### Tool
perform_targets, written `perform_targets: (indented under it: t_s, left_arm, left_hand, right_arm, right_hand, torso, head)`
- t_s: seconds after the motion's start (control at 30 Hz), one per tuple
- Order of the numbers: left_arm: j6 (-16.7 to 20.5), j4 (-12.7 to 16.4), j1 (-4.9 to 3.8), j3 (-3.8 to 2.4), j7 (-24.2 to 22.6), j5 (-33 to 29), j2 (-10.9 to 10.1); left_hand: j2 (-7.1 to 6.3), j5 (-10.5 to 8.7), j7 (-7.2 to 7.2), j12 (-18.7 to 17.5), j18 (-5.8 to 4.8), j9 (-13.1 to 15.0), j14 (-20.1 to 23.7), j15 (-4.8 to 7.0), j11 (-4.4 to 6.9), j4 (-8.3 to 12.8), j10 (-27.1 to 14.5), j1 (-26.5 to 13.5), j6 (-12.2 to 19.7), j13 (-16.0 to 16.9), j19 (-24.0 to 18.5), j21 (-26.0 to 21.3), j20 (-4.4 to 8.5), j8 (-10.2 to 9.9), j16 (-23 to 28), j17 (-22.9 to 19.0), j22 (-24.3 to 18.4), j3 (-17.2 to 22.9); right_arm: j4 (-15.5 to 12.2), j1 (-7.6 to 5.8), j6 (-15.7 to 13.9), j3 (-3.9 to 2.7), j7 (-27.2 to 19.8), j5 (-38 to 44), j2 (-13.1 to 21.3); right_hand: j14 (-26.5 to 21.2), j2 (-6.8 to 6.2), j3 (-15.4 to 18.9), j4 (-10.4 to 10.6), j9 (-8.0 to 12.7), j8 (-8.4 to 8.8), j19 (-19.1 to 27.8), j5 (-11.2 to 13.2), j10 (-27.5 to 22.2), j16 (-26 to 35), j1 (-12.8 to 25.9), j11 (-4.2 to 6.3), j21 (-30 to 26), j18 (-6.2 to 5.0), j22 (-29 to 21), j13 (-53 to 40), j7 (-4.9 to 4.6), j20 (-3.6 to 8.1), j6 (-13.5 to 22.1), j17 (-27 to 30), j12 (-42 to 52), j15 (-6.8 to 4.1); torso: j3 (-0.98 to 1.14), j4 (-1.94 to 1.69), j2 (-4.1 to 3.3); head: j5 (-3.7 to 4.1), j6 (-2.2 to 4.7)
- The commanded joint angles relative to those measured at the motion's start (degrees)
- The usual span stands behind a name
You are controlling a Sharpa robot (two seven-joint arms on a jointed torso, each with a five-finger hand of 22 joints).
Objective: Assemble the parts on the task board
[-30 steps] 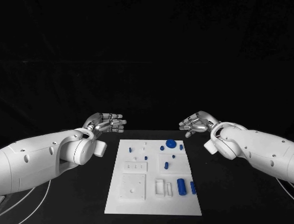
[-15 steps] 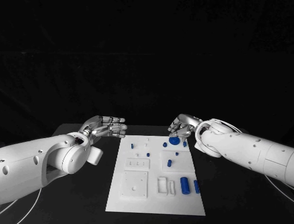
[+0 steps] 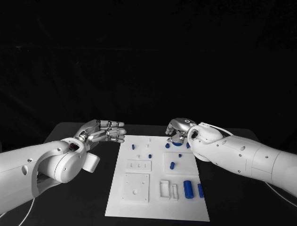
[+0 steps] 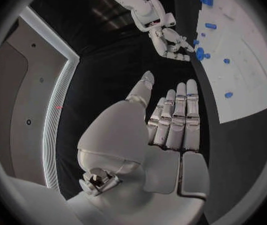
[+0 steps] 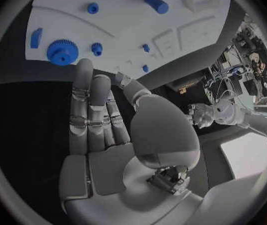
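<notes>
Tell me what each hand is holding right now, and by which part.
Nothing is held. The left hand hangs beside the task board, fingers apart and bare; the right hand reaches toward the blue gear, fingers extended, not touching it.

Dim, dark surround; wrist views (fisheye) bend edges.

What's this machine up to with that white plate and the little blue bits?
A two-armed robot is putting small blue parts together on a white task board lying on a black table. Right now its right hand hangs open over the board's far end, just above a round blue gear, without holding it. Its left hand hovers open beside the board, over the table, holding nothing. Several other blue pieces lie scattered on the board.
</notes>
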State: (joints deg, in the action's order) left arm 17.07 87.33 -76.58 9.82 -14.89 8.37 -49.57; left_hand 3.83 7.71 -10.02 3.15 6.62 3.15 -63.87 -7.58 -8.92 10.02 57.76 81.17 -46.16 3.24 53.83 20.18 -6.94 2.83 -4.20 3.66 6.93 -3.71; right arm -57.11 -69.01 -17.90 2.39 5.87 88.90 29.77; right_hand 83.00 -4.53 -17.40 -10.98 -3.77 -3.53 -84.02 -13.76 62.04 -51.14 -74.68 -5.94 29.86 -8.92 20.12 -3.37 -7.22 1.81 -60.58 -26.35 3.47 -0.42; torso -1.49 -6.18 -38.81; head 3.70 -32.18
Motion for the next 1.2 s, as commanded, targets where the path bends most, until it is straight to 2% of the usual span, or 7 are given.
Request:
perform_targets:
  t_s: [0.03, 0.27, 0.33, 0.53, 0.67, 1.0, 1.2]
  left_arm:
    - [-0.2, 0.44, -0.31, -0.12, -0.38, 0.41, 0.04]
    - [0.57, 0.78, -0.55, -0.34, 0.09, 0.65, 0.07]
    - [0.64, 0.86, -0.58, -0.37, 0.17, 0.68, 0.07]
    - [0.72, 1.1, -0.62, -0.43, 0.28, 0.72, -0.02]
    - [0.83, 1.12, -0.64, -0.46, 0.24, 0.73, -0.01]
    - [0.73, 1.19, -0.73, -0.51, 0.21, 0.71, 0.14]
    - [0.64, 0.93, -0.75, -0.51, 0.24, 0.56, 0.4]
  left_hand:
    - [-0.61, 0.0, 0.03, 0.26, -0.81, 0.06, -0.36, -0.06, 0.09, 0.37, 0.42, -0.16, -0.51, 0.08, -0.09, 0.16, 0.13, 0.39, 0.0, 0.06, -0.08, 0.13]
    - [-0.66, 0.04, -0.04, 0.26, -0.87, 0.08, -0.66, 0.0, 0.01, 0.28, 0.53, -0.58, -0.77, 0.08, 0.01, 0.32, 0.2, 0.4, -0.04, 0.07, -0.24, 0.07]
    - [-0.66, 0.04, -0.04, 0.26, -0.87, 0.08, -0.66, 0.0, 0.01, 0.28, 0.53, -0.58, -0.77, 0.08, 0.01, 0.32, 0.2, 0.4, -0.04, 0.07, -0.24, 0.07]
    - [-0.65, 0.01, -0.01, 0.26, -0.92, 0.1, -0.66, 0.0, 0.02, 0.21, 0.58, -0.73, -1.11, 0.08, 0.01, 0.33, 0.22, 0.42, -0.02, 0.07, -0.37, 0.09]
    - [-0.65, 0.01, -0.01, 0.26, -0.92, 0.1, -0.66, 0.0, 0.02, 0.21, 0.58, -0.73, -1.11, 0.08, 0.01, 0.33, 0.22, 0.42, -0.02, 0.07, -0.37, 0.09]
    - [-0.65, 0.01, -0.01, 0.26, -0.92, 0.1, -0.66, 0.0, 0.02, 0.21, 0.58, -0.73, -1.11, 0.08, 0.01, 0.33, 0.22, 0.42, -0.02, 0.07, -0.37, 0.09]
    - [-0.65, 0.05, -0.04, 0.26, -0.95, 0.1, -0.65, -0.01, -0.01, 0.16, 0.57, -0.83, -1.18, 0.08, 0.07, 0.39, 0.23, 0.43, -0.01, 0.07, -0.8, 0.19]
  right_arm:
    - [0.23, 0.02, -0.4, -0.03, 3.27, 5.66, -0.35]
    - [0.44, 0.06, 0.42, -0.03, 4.15, 6.81, -0.9]
    - [0.49, 0.07, 0.7, -0.03, 4.36, 7.01, -0.9]
    - [0.63, 0.11, 1.83, -0.03, 4.57, 7.27, -0.72]
    - [0.45, 0.14, 2.68, -0.03, 4.64, 7.31, -0.65]
    - [0.9, 0.27, 3.64, -0.03, 4.96, 7.59, -0.87]
    - [0.88, 0.3, 3.41, -0.03, 5.28, 8.16, -0.96]
  right_hand:
    - [-0.3, -0.95, -0.01, 0.73, 0.08, 0.0, -0.71, 0.21, -0.52, -0.57, -0.48, 0.07, 0.03, -0.96, 0.44, 0.04, 0.0, -0.54, 0.44, 0.4, -0.18, 0.26]
    - [-0.38, -1.15, 0.11, 1.66, 0.09, 0.0, -0.85, 1.52, -0.48, -1.17, -0.63, 0.1, -0.26, -0.92, 1.05, 0.04, 0.05, -0.57, 0.3, 0.78, -0.17, 0.29]
    - [-0.43, -1.32, 0.41, 2.05, 0.09, 0.0, -0.92, 1.8, -0.59, -1.32, -0.76, 0.08, -0.41, -0.92, 1.18, 0.04, 0.03, -0.57, 0.29, 0.87, -0.18, 0.28]
    - [-0.5, -1.56, 1.17, 3.04, 0.08, -0.02, -1.18, 1.91, -0.82, -1.79, -1.51, 0.04, -0.95, -0.95, 1.79, 0.04, 0.02, -0.6, 0.34, 1.14, -0.18, 0.32]
    - [-0.51, -1.55, 1.18, 3.08, 0.08, -0.02, -1.18, 1.93, -0.81, -1.8, -1.5, 0.05, -0.97, -0.94, 1.81, 0.04, 0.02, -0.6, 0.32, 1.15, -0.18, 0.32]
    - [-0.54, -1.46, 0.87, 3.16, 0.1, 0.0, -1.29, 1.84, -0.65, -2.14, -1.62, 0.07, -1.1, -0.91, 2.2, 0.05, 0.03, -0.57, 0.22, 1.17, -0.18, 0.3]
    - [-0.62, -1.77, -1.47, 2.54, 0.11, 0.01, -0.97, 1.99, -0.35, -2.2, -1.31, 0.08, -1.29, -0.8, 3.24, 0.06, 0.03, -0.61, -0.06, 1.51, -0.19, 0.38]
  torso:
    - [-0.18, -0.44, -1.09]
    - [-0.2, -0.68, -2.04]
    - [-0.21, -0.74, -2.28]
    - [-0.33, -0.74, -2.69]
    - [-0.33, -0.74, -2.97]
    - [-0.55, -1.02, -3.78]
    - [-0.65, -1.04, -4.27]
  head:
    - [0.02, 0.21]
    - [0.19, 0.46]
    - [0.42, 0.3]
    - [0.63, 0.34]
    - [0.7, 0.43]
    - [0.8, 0.63]
    - [0.81, 0.87]
